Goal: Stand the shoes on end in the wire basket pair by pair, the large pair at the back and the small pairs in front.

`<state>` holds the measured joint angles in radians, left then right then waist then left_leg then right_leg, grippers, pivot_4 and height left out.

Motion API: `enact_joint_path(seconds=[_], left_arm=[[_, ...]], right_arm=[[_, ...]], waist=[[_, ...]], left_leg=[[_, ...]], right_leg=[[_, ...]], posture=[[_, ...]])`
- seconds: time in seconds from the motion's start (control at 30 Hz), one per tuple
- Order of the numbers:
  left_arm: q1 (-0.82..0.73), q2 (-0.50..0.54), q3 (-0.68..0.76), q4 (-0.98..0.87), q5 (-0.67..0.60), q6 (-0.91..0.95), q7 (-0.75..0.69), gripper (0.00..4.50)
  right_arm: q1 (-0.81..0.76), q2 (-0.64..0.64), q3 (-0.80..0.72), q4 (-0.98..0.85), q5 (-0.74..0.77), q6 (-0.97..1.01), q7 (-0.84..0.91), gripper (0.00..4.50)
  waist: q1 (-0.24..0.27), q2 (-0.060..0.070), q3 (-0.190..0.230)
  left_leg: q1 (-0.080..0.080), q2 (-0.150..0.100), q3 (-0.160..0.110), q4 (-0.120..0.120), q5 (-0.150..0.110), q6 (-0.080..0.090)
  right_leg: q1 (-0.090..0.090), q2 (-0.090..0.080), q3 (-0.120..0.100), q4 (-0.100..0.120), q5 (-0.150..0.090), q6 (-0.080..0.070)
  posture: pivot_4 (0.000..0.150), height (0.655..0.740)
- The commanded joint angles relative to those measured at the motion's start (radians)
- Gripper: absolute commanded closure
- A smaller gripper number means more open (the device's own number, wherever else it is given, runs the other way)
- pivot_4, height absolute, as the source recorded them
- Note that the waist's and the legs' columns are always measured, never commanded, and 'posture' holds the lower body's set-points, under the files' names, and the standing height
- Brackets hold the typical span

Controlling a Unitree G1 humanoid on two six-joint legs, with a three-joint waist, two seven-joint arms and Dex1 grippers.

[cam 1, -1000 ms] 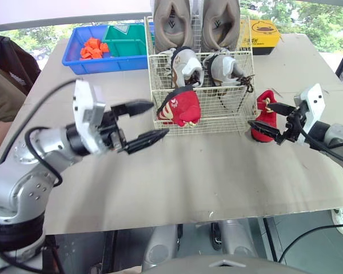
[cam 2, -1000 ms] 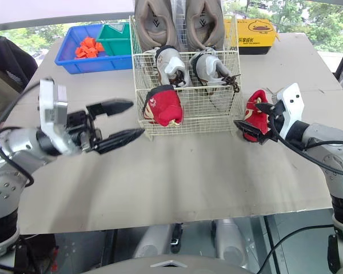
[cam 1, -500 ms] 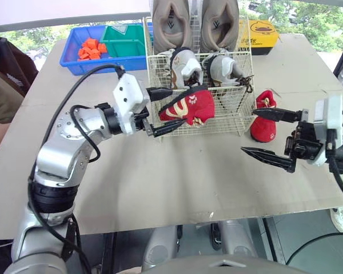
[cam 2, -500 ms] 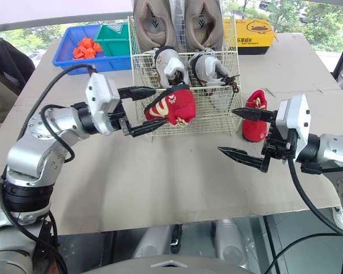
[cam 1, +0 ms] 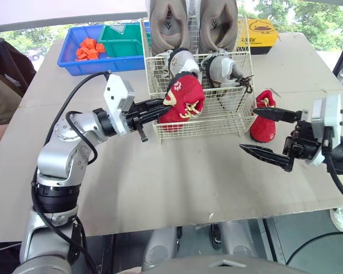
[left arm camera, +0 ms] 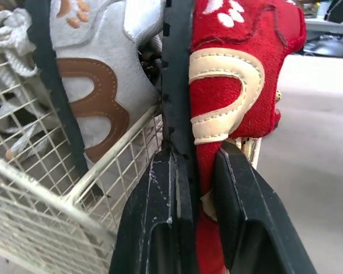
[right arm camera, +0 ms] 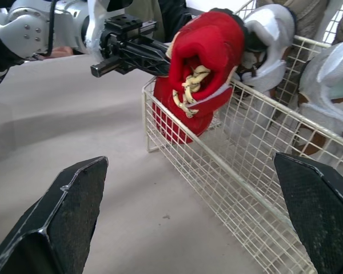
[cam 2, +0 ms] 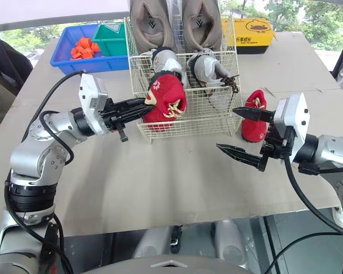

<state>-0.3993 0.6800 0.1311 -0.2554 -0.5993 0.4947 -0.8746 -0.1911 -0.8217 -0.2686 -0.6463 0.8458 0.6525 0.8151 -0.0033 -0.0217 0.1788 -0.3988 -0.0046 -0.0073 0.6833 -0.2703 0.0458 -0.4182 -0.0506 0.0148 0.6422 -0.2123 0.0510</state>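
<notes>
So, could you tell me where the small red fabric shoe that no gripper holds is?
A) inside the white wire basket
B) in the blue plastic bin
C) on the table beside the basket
C: the loose red shoe stands on the table just right of the wire basket.

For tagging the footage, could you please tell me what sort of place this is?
Probably a robot test room beside windows: a plain worktable, a blue parts bin and trees just outside.

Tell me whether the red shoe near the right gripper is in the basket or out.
Out. The red shoe stands on the table beside the wire basket's right wall; the right gripper near it is open and empty.
</notes>
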Motion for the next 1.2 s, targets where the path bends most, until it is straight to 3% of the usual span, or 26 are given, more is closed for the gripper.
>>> enact_joint_path(seconds=[0.03, 0.27, 0.6, 0.67, 0.73, 0.77, 0.8, 0.83, 0.93, 1.1, 1.2], left_arm=[[0.062, 0.019, 0.073, -0.104, -0.057, 0.045, 0.028, 4.2], [0.186, 0.052, -0.004, -0.215, 0.013, 0.098, 0.081, 4.2], [0.24, 0.109, 0.023, -0.178, 0.022, 0.15, 0.116, 4.23], [0.261, 0.121, 0.049, -0.184, -0.017, 0.169, 0.094, 3.19], [0.286, 0.129, 0.069, -0.195, -0.027, 0.144, 0.068, 2.61], [0.291, 0.115, 0.093, -0.194, -0.042, 0.136, 0.079, 1.98], [0.303, 0.103, 0.134, -0.206, -0.094, 0.141, 0.072, 1.74], [0.307, 0.085, 0.182, -0.213, -0.154, 0.164, 0.091, 1.16], [0.352, 0.088, 0.29, -0.245, -0.3, 0.233, 0.095, 0.09], [0.494, 0.143, 0.44, -0.337, -0.533, 0.334, 0.041, 0.09], [0.556, 0.176, 0.482, -0.411, -0.63, 0.361, 0.021, 0.09]], right_arm=[[-0.026, -0.001, 0.014, 0.009, -0.003, -0.021, 0.01, 0.0], [-0.061, 0.006, 0.056, 0.043, -0.027, -0.036, 0.028, 0.0], [-0.054, -0.001, 0.066, 0.064, -0.067, -0.046, 0.049, 0.0], [-0.056, 0.0, 0.067, 0.066, -0.067, -0.045, 0.052, 0.0], [-0.058, -0.004, 0.069, 0.074, -0.075, -0.044, 0.057, 0.0], [-0.058, -0.008, 0.071, 0.079, -0.083, -0.044, 0.06, 0.0], [-0.056, -0.013, 0.072, 0.085, -0.088, -0.037, 0.061, 0.0], [-0.055, -0.019, 0.073, 0.091, -0.093, -0.028, 0.061, 0.0], [-0.068, -0.036, 0.089, 0.126, -0.126, 0.008, 0.034, 0.0], [-0.166, -0.062, 0.17, 0.264, -0.256, 0.121, -0.091, 0.0], [-0.265, -0.046, 0.207, 0.373, -0.256, 0.223, -0.108, 0.0]], waist=[[-0.011, 0.0, 0.0], [-0.012, 0.001, 0.0], [-0.017, 0.003, -0.002], [-0.018, 0.004, -0.002], [-0.023, 0.004, -0.003], [-0.024, 0.005, -0.003], [-0.025, 0.006, -0.004], [-0.026, 0.006, -0.004], [-0.026, 0.005, -0.003], [-0.025, 0.004, -0.003], [-0.023, 0.002, -0.002]], left_leg=[[0.0, 0.0, 0.0, 0.0, 0.0, 0.0], [0.001, 0.001, 0.0, -0.001, 0.0, 0.0], [0.004, 0.004, 0.003, -0.003, 0.0, 0.0], [0.005, 0.005, 0.003, -0.003, 0.0, 0.0], [0.007, 0.006, 0.005, -0.005, 0.0, 0.0], [0.009, 0.007, 0.005, -0.006, 0.0, 0.0], [0.01, 0.007, 0.006, -0.008, 0.0, 0.0], [0.016, 0.007, 0.009, -0.012, 0.0, 0.0], [0.017, 0.007, 0.009, -0.012, 0.0, -0.001], [0.016, 0.007, 0.01, -0.011, 0.0, -0.001], [0.014, 0.006, 0.01, -0.011, 0.0, -0.001]], right_leg=[[0.0, 0.0, 0.0, 0.0, 0.0, 0.0], [0.0, 0.001, 0.001, 0.0, 0.0, 0.0], [0.0, 0.003, 0.002, 0.0, 0.0, 0.0], [0.0, 0.004, 0.003, 0.0, 0.0, 0.0], [0.0, 0.005, 0.004, 0.001, 0.0, -0.001], [0.001, 0.005, 0.005, 0.001, 0.0, -0.001], [0.002, 0.006, 0.006, 0.001, 0.0, -0.001], [0.004, 0.005, 0.008, 0.001, 0.0, -0.001], [0.005, 0.005, 0.008, 0.001, -0.002, -0.004], [0.005, 0.005, 0.008, 0.001, -0.002, -0.005], [0.003, 0.003, 0.008, -0.001, -0.002, -0.005]], posture=[[0.15, 0.74], [0.15, 0.74], [0.15, 0.74], [0.15, 0.74], [0.15, 0.74], [0.15, 0.74], [0.15, 0.74], [0.15, 0.74], [0.15, 0.74], [0.15, 0.74], [0.15, 0.74]])
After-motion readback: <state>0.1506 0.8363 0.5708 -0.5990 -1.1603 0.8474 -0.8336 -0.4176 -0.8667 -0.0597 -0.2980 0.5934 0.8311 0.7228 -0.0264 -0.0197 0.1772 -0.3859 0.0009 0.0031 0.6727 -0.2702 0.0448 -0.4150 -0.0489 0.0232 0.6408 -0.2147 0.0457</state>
